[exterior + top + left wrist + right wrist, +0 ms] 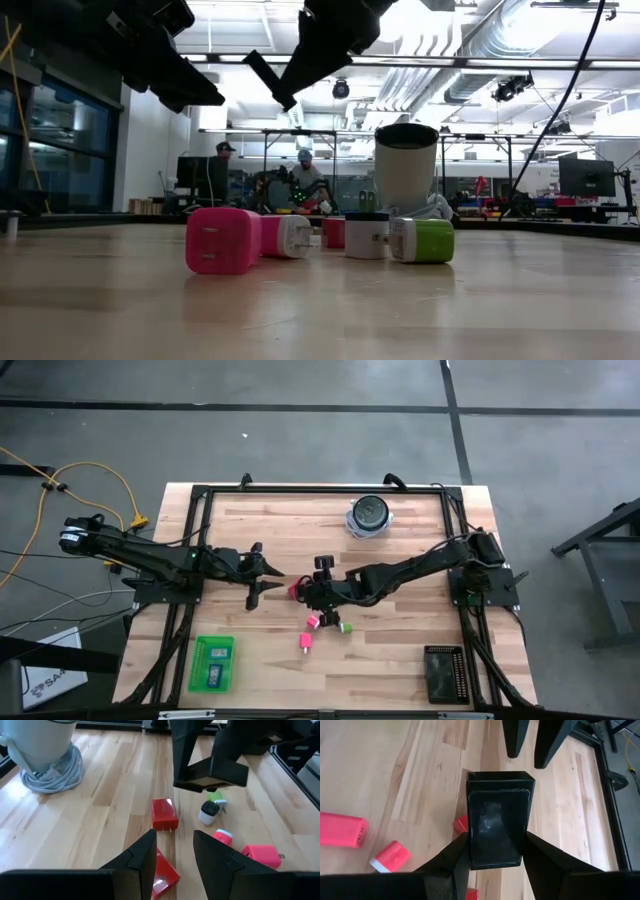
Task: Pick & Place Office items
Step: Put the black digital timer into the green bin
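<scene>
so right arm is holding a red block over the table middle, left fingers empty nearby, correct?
Not red: the block between the right gripper fingers is black, as the right wrist view shows. The rest stands: it hangs over the table middle, and the left gripper is empty nearby.

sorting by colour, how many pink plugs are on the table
2: a large pink plug mid-table, and a smaller pink-and-white plug between it and the green plug. Others may be hidden from view.

Wooden table (400, 660); chargers (312, 622); two trays (212, 663)
</scene>
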Tool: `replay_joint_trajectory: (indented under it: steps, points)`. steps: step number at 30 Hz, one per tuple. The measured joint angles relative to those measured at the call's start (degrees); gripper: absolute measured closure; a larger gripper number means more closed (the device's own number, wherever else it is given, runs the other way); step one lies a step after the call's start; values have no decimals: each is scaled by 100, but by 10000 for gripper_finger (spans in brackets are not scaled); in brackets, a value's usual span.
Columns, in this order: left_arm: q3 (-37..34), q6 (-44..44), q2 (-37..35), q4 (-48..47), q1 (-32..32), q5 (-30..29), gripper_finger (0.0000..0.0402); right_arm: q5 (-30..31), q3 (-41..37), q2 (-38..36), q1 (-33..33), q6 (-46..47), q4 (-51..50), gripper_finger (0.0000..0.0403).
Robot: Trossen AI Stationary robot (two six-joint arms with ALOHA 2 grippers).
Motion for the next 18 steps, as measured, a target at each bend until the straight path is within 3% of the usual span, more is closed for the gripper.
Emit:
replay_joint_trajectory:
  steps: [18]
  points:
    - [0, 0, 0, 5, 2, -1, 277, -21, -2, 0, 0, -46, 23, 257]
